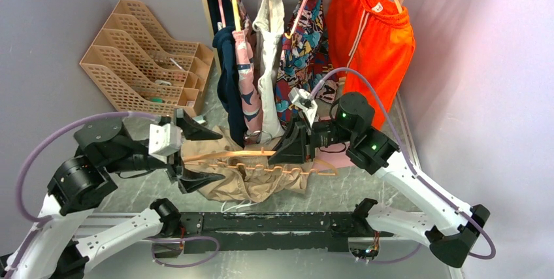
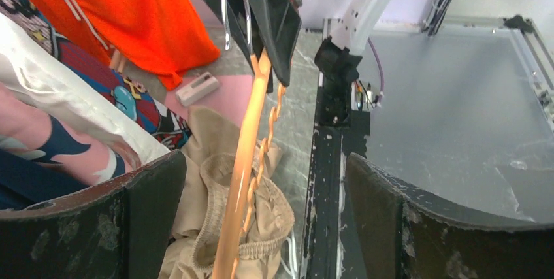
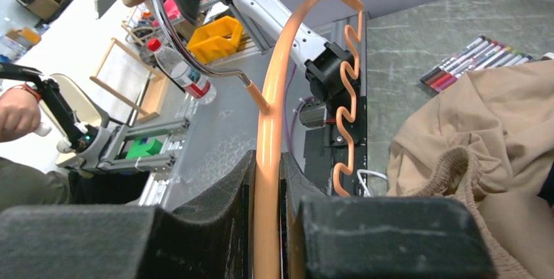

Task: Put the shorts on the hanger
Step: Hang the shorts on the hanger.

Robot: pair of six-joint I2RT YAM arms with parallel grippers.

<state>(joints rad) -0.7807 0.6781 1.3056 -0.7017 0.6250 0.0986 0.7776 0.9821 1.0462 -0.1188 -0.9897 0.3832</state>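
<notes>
The right end effector [image 1: 282, 151] is pressed together on the upper bar of the hanger [image 1: 242, 155], next to its metal hook [image 3: 189, 50], and holds it roughly level, high over the desk [image 1: 366, 191]. The hanger's wavy lower bar [image 3: 346, 96] is in the air well above the shorts [image 1: 261, 184], which sit crumpled on the desk between the two arms with the gathered waistband [image 2: 261, 217] open below the hanger. The bar does not pass inside the waistband. The left end effector [image 1: 221, 156] is spread wide around the hanger's far end, its fingers [image 2: 98, 227] touching neither hanger nor shorts. Behind, bright orange shorts [image 1: 369, 37] hang on a rail.
</notes>
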